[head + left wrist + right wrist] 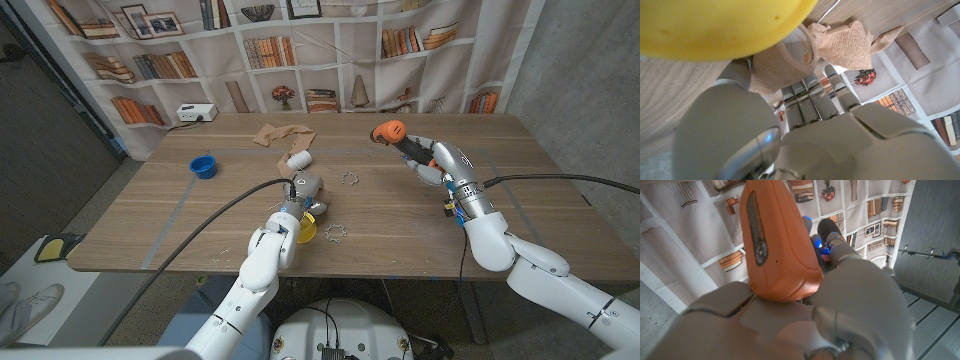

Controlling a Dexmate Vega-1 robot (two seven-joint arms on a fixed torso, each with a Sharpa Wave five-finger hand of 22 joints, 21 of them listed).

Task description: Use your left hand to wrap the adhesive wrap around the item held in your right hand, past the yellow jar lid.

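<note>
Currently left hand (303,192) grips the wrap roll (782,62) by the yellow lid (306,231), right hand (430,160) clamps the orange tool (388,131); well apart, loose tail could snag.

The yellow jar lid (715,25) is blurred and cropped; the left robot hand (305,190) perhaps hides the wrap roll.

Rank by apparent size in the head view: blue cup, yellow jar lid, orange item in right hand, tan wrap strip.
1. tan wrap strip, widest spread, though it lies farthest back.
2. blue cup and orange item look alike; the right hand covers part of the item.
3. yellow jar lid, partly hidden under the left hand, so unsure.
</note>
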